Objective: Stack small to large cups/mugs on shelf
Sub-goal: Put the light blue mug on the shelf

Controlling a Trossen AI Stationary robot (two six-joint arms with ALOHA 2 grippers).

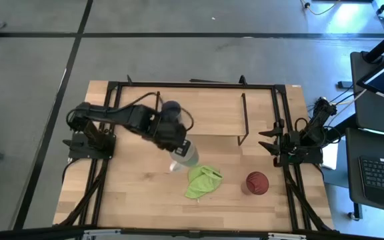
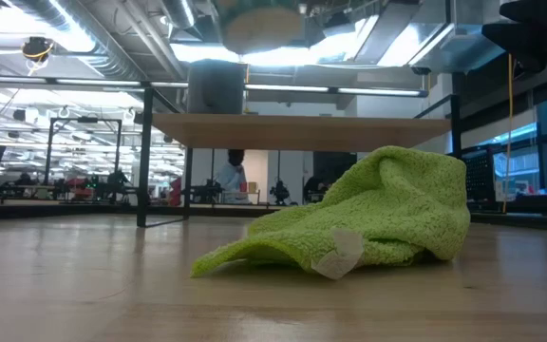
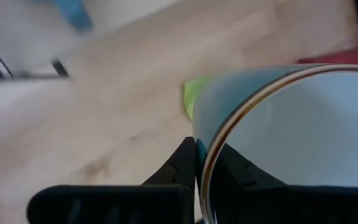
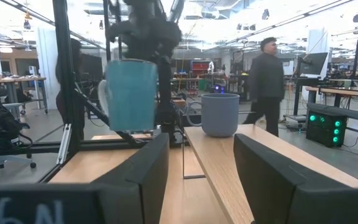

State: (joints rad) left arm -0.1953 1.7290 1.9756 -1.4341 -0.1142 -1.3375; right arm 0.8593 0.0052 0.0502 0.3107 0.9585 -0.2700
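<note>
My left gripper [image 1: 177, 151] is shut on a pale blue mug [image 1: 185, 155] with a white inside, held above the table near the shelf's near edge. The mug also shows in the right wrist view [image 4: 130, 93]. A small blue-grey mug [image 1: 172, 108] stands by its base on the light-wood shelf [image 1: 212, 110], as the right wrist view also shows [image 4: 220, 114]. A dark red cup [image 1: 257, 183] stands on the tabletop at the near right. My right gripper [image 1: 268, 143] is open and empty at the table's right edge. My left gripper holds the pale blue mug by its rim wall [image 3: 199, 163], with one finger [image 3: 182, 163] outside and one [image 3: 241, 175] inside. The fingers come from above, pointing down. The mug hangs upright below them, lifted clear of the table and the shelf.
A crumpled lime-green cloth [image 1: 202, 181] lies on the table just near of the held mug, large in the low view [image 2: 368, 214]. The shelf's black wire legs [image 1: 243, 117] stand at its right end. A black frame rims the table. People move in the room beyond.
</note>
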